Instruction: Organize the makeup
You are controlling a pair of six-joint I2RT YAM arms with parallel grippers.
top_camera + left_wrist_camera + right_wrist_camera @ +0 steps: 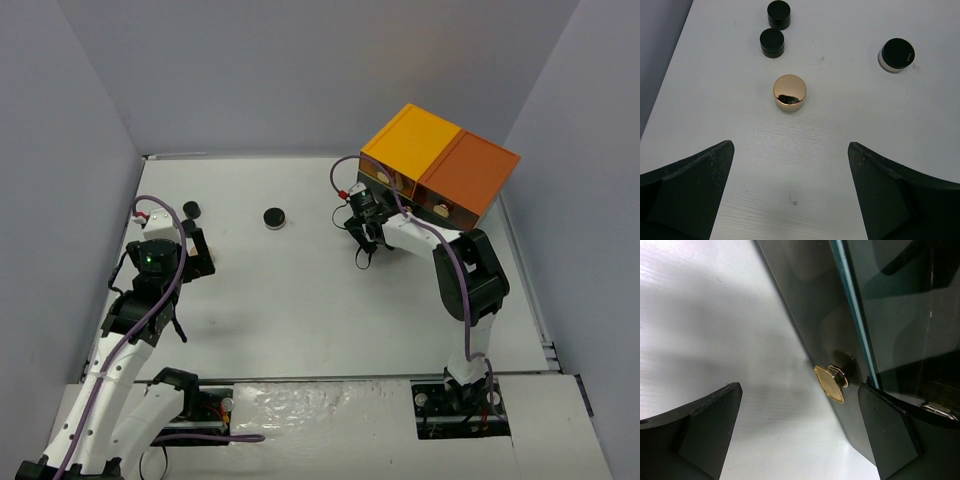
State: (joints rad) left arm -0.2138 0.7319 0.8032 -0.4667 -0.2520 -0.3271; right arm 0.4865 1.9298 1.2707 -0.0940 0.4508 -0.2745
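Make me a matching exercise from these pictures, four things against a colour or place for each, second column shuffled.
1 compact
2 drawer box
3 drawer knob
4 lone jar

A orange top
B black lid, pale base
C shiny gold lid
D fixed to the box's dark front

Pairs: 1-C, 2-A, 3-D, 4-B

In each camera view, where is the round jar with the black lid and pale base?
Top external: round jar with black lid and pale base, alone at upper centre.
Left wrist: the jar, upper right.
Right wrist: not in it.
Shared landmark: all-black round jar, to its left in both.
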